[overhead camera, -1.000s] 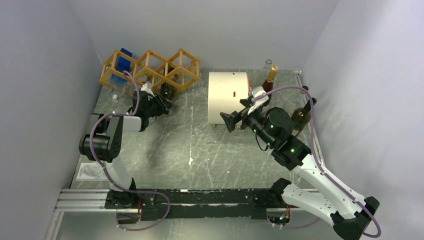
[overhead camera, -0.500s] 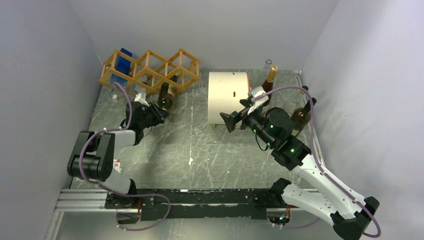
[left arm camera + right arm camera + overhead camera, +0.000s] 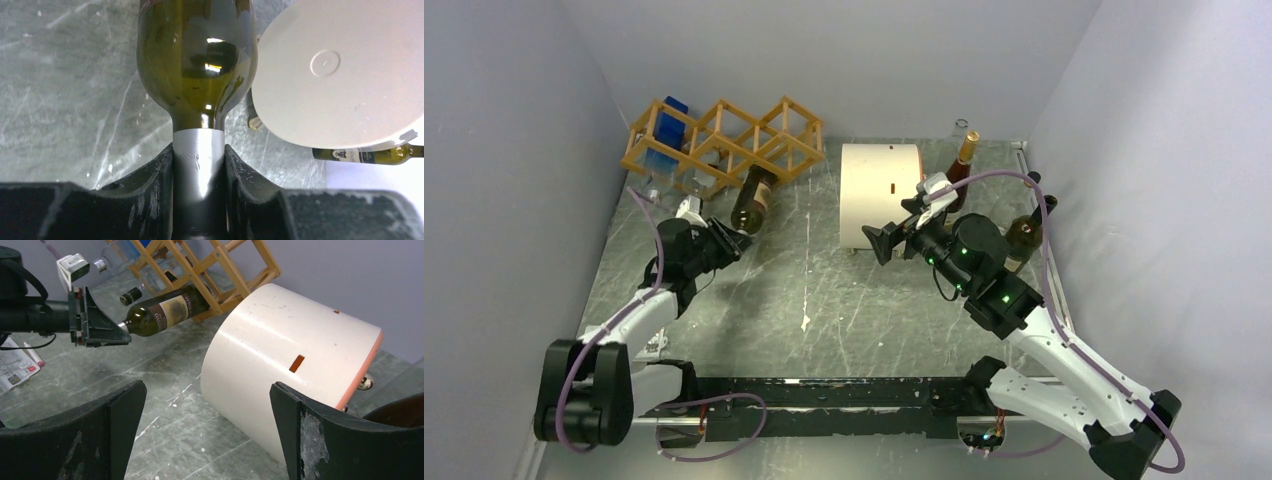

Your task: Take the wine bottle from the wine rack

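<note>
The wine rack (image 3: 724,145) of honey-brown bars stands at the back left; it also shows in the right wrist view (image 3: 220,270). A dark green wine bottle (image 3: 752,200) with a cream label (image 3: 172,312) lies tilted, its base end at the rack's front bars. My left gripper (image 3: 727,240) is shut on its silver-foiled neck (image 3: 198,150), fingers (image 3: 155,175) pressed on both sides. My right gripper (image 3: 882,243) is open and empty next to the cream drum (image 3: 879,195), above the table (image 3: 207,425).
A clear bottle (image 3: 115,255) and a dark bottle neck (image 3: 131,295) sit in the rack, with a blue object (image 3: 669,125). An amber bottle (image 3: 964,155) and a dark bottle (image 3: 1027,232) stand at the back right. A paper (image 3: 609,343) lies near left.
My left arm has drawn back toward the near left, pulling the wine bottle by its neck out of the rack cell. The right arm has barely moved.
</note>
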`<control>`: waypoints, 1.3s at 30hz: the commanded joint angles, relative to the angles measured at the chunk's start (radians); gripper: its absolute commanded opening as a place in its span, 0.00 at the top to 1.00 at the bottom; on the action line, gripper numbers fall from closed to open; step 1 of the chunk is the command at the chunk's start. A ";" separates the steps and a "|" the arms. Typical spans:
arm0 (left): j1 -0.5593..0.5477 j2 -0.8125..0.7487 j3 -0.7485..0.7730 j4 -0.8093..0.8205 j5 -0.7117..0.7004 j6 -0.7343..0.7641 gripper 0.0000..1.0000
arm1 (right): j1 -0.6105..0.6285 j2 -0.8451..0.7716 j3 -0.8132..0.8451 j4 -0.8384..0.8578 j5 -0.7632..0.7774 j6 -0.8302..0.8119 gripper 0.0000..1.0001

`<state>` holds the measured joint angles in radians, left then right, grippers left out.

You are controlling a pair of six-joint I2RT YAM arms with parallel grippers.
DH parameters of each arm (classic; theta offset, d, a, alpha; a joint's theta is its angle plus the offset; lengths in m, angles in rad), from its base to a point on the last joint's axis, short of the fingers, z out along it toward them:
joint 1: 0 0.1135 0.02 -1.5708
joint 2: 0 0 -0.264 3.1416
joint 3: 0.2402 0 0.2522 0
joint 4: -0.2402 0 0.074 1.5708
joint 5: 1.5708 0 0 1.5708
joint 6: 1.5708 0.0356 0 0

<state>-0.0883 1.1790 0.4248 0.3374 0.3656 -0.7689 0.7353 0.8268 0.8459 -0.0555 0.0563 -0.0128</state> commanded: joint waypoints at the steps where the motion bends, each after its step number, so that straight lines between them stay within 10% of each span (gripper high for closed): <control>1: 0.001 -0.131 0.012 -0.033 0.052 -0.013 0.93 | 0.004 0.009 0.029 0.023 -0.012 0.002 0.00; 22: 0.001 -0.432 0.170 -0.727 0.080 0.031 0.93 | 0.173 0.220 0.202 0.047 -0.056 0.013 0.00; 39: -0.001 -0.191 0.457 -0.759 0.014 0.276 0.93 | 0.173 0.226 0.188 0.077 0.164 0.060 0.00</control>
<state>-0.0887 1.0222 0.8509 -0.4946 0.3737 -0.5415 0.9089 1.0782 1.0252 -0.0086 0.1997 0.0563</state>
